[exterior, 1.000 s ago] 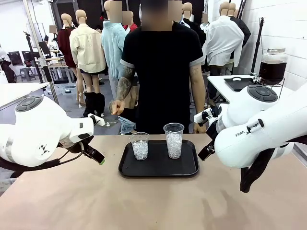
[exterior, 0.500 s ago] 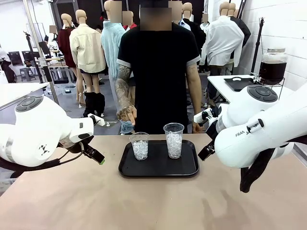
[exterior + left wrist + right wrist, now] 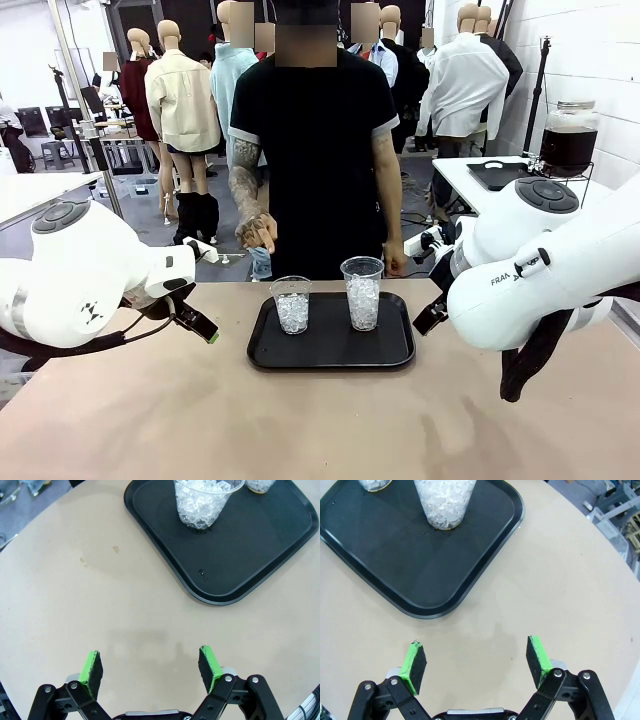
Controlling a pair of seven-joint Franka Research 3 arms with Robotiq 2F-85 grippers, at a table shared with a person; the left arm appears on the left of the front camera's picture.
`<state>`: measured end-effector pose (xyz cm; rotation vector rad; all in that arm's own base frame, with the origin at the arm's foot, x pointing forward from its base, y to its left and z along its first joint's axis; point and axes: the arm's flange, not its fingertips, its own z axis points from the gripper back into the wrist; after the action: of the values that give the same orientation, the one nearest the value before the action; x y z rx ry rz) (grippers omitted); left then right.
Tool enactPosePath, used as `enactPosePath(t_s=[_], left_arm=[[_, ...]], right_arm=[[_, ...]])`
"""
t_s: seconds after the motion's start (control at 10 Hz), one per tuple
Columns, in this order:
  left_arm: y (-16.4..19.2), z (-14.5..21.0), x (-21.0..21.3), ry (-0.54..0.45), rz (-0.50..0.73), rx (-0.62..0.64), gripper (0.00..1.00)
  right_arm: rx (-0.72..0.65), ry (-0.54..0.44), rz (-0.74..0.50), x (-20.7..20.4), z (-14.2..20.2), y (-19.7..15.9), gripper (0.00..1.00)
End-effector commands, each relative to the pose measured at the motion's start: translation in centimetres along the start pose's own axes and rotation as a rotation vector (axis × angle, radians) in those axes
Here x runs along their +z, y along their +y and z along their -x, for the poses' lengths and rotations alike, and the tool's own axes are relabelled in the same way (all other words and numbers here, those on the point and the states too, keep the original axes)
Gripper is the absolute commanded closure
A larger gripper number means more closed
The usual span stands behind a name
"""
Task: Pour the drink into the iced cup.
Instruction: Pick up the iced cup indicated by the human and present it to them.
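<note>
Two clear plastic cups full of ice stand on a black tray (image 3: 330, 350): a shorter cup (image 3: 291, 305) at left and a taller cup (image 3: 362, 293) at right. Dark reddish-brown drink fills a glass jar (image 3: 569, 138) on a side table at the back right. My left gripper (image 3: 205, 328) hovers open left of the tray; in the left wrist view (image 3: 150, 660) the shorter cup (image 3: 205, 502) is ahead of it. My right gripper (image 3: 428, 318) hangs open at the tray's right edge, with the taller cup (image 3: 445, 502) ahead of it in the right wrist view (image 3: 476, 655).
A person in a black T-shirt stands at the table's far edge behind the tray, one hand (image 3: 257, 232) held just above and behind the shorter cup. The near half of the tan tabletop (image 3: 300, 430) is bare. The tray (image 3: 235, 555) (image 3: 420, 565) lies between both grippers.
The person has shifted slightly left, and their hand dipped toward the shorter cup, then lifted a little. Neither arm has moved.
</note>
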<state>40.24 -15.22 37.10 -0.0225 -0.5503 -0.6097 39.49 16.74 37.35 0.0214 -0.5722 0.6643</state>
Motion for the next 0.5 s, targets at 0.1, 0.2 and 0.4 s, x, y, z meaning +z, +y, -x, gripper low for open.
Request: enactPosePath(t_s=[0.1, 0.2, 0.4], left_arm=[[0.13, 0.03, 0.01, 0.000, -0.001, 0.002, 0.00], [0.13, 0.03, 0.01, 0.000, -0.001, 0.002, 0.00], [0.13, 0.03, 0.01, 0.000, -0.001, 0.002, 0.00]], right_arm=[[-0.001, 0.000, 0.000, 0.00, 0.00, 0.00, 0.00], [-0.001, 0.000, 0.000, 0.00, 0.00, 0.00, 0.00], [-0.001, 0.000, 0.000, 0.00, 0.00, 0.00, 0.00]])
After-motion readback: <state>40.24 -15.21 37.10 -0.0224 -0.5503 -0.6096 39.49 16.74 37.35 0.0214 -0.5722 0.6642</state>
